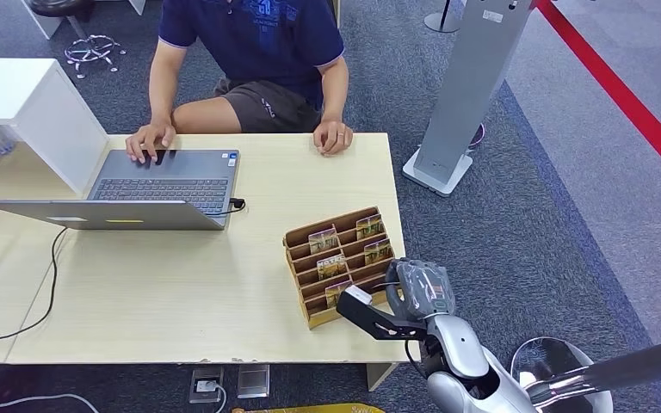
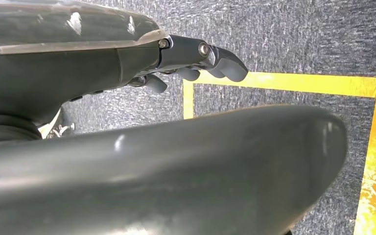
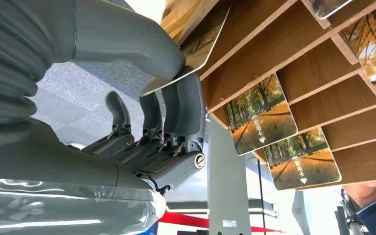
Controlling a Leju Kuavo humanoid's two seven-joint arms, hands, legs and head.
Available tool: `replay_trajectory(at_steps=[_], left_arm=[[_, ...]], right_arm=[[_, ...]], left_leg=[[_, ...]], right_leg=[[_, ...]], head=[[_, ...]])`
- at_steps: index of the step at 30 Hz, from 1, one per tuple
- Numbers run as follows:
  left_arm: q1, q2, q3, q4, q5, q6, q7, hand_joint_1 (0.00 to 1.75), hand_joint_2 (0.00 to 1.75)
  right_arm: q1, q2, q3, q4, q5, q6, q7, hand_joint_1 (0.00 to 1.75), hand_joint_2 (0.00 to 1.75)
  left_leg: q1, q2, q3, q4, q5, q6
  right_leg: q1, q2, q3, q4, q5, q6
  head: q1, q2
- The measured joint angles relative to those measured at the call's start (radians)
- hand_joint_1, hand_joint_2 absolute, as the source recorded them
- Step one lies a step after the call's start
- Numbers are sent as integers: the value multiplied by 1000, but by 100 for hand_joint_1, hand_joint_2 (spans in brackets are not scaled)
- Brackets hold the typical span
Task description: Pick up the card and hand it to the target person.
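A light wooden table (image 1: pixel 181 292) carries an open grey laptop (image 1: pixel 151 194) near its far left part, with a black cable (image 1: pixel 39 284) running from the laptop area across the tabletop toward the left edge. A white cabinet (image 1: pixel 30 107) stands at the table's far left corner. To the right of the table, a grey floor stand (image 1: pixel 465 95) rises from a flat base on grey carpet (image 1: pixel 551 241). A red barrier belt (image 1: pixel 628 95) crosses the upper right. Yellow floor tape (image 2: pixel 284 81) marks the carpet in the left wrist view.
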Motion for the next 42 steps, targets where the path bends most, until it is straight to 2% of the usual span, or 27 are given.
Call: replay_trajectory(at_steps=[5, 12, 22, 31, 37, 42], left_arm=[[0, 0, -1, 0, 0, 0, -1, 0, 0], [0, 0, -1, 0, 0, 0, -1, 0, 0], [0, 0, -2, 0, 3, 4, -4, 0, 0], [0, 0, -2, 0, 4, 3, -5, 0, 0], [0, 0, -3, 0, -4, 3, -6, 0, 0], [-2, 0, -5, 0, -17, 1, -11, 0, 0]], right_arm=[[0, 0, -2, -3, 0, -2, -1, 138, 175], [2, 0, -4, -5, -2, -2, -1, 171, 175], [5, 0, -5, -6, -3, -17, -15, 171, 175], [-5, 0, -1, -60, 2, -68, -77, 171, 175], [-92, 1, 11, -134, -10, -90, -112, 171, 175], [-215, 16, 42, -141, -68, -91, -132, 171, 175]], left_leg=[[0, 0, 0, 0, 0, 0], [0, 0, 0, 0, 0, 0], [0, 0, 0, 0, 0, 0], [0, 0, 0, 0, 0, 0], [0, 0, 0, 0, 0, 0], [0, 0, 0, 0, 0, 0]], right_leg=[[0, 0, 0, 0, 0, 0], [0, 0, 0, 0, 0, 0], [0, 0, 0, 0, 0, 0], [0, 0, 0, 0, 0, 0], [0, 0, 0, 0, 0, 0], [0, 0, 0, 1, 0, 0]], head=[[0, 0], [0, 0], [0, 0], [0, 0], [0, 0], [0, 0]])
